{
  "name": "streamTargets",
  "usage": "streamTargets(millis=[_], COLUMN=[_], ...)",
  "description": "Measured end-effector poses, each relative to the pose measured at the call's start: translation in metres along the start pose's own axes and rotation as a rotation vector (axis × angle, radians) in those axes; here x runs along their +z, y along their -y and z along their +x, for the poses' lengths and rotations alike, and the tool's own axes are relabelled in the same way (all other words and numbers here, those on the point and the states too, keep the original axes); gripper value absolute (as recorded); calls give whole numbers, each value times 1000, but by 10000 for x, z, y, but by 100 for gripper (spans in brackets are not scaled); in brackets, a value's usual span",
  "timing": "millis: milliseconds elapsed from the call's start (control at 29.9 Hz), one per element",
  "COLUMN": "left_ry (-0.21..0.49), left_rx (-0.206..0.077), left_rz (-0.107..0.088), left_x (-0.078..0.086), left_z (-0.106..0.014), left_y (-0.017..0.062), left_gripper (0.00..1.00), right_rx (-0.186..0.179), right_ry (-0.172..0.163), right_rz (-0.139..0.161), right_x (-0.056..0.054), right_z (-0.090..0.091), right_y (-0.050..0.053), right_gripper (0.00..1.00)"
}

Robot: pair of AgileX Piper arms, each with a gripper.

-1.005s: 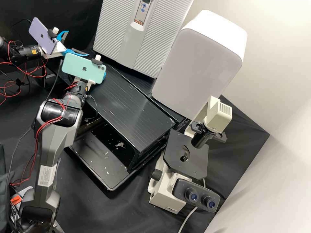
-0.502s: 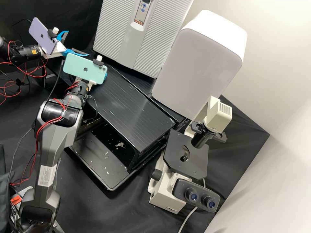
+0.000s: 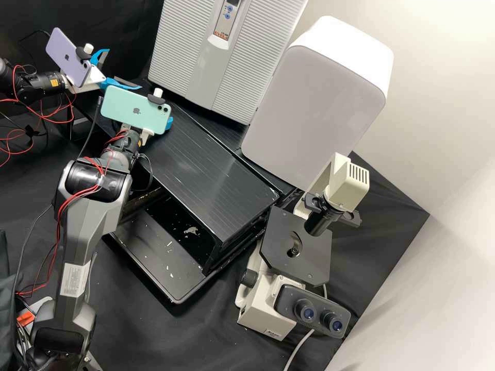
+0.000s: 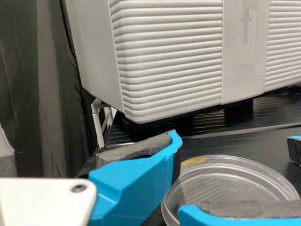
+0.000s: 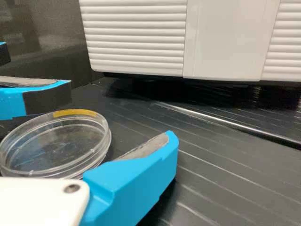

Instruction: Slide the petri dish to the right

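- Petri dish (image 5: 54,141), clear and shallow, lies flat on the black ribbed platform (image 5: 225,155), in front of the white ribbed appliance (image 5: 188,37).
- Left gripper (image 4: 178,183) is spread open with the dish just beside it; whether they touch I cannot tell.
- Right gripper (image 5: 141,165) sits just beside the dish on the other side — open or closed, I cannot tell.
- Best to push low against the rim, level and slow — the ribs could catch so light a dish and tip it.

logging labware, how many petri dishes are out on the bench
1. The clear petri dish lies on the black ribbed platform, in front of the white ribbed machine. More could be hidden from these views.
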Motion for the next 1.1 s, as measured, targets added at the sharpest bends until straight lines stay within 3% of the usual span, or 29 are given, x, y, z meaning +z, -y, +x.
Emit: streamTargets(millis=[670, 837, 938, 1105], left_ry=[0, 0, 0, 0], left_rx=[0, 0, 0, 0], left_rz=[0, 0, 0, 0], left_x=[0, 0, 0, 0], left_z=[0, 0, 0, 0], left_y=[0, 0, 0, 0], left_gripper=[100, 100, 100, 100], right_rx=[0, 6, 12, 28], right_ry=[4, 5, 17, 40], right_rz=[-10, -28, -43, -43], right_x=[-11, -23, -18, 2], right_z=[1, 4, 8, 7], right_y=[23, 16, 5, -10], right_gripper=[0, 0, 0, 0])
